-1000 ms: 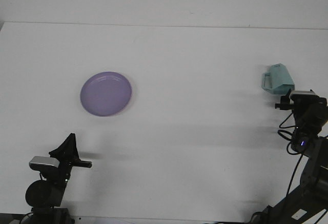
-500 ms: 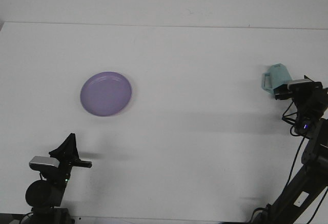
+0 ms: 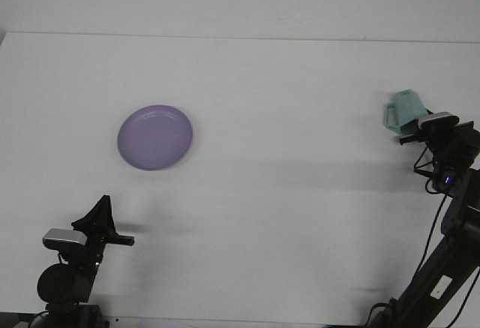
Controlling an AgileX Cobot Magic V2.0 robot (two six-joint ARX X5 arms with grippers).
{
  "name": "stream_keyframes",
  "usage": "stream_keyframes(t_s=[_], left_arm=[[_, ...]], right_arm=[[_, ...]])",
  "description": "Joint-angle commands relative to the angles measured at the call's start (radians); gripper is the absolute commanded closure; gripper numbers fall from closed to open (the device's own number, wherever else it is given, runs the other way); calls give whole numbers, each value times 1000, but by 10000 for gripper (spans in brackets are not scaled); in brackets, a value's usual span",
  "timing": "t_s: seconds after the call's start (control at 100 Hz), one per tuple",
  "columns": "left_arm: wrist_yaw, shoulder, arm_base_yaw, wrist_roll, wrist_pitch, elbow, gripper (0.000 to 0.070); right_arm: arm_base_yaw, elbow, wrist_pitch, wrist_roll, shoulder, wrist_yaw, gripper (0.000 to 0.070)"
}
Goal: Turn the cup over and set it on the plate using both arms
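Purple plate (image 3: 155, 137) is sitting flat on the white surface (image 3: 285, 163), over on the left half; the pale teal cup (image 3: 403, 112) is way off at the far right edge, well apart from it, and looks tipped rather than standing upright; the right arm's gripper (image 3: 415, 130) is right up against the cup's near side, but honestly I can't tell how its jaws stand from here; the left gripper (image 3: 105, 219) hangs low at the front left, near the plate's side, holding nothing, and I can't tell its jaws either.
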Motion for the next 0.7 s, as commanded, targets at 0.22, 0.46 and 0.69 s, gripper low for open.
stream_keyframes(t_s=[0.22,0.46,0.69], left_arm=[[5,-1,1,-3,12,-20,687],[5,-1,1,-3,18,-20,687],[5,-1,1,-3,17,-20,687]], right_arm=[[-12,19,6,187,-3,-57,700],[1,19,-201,339,-147,-73,700],[54,19,-495,383,-374,-72,700]])
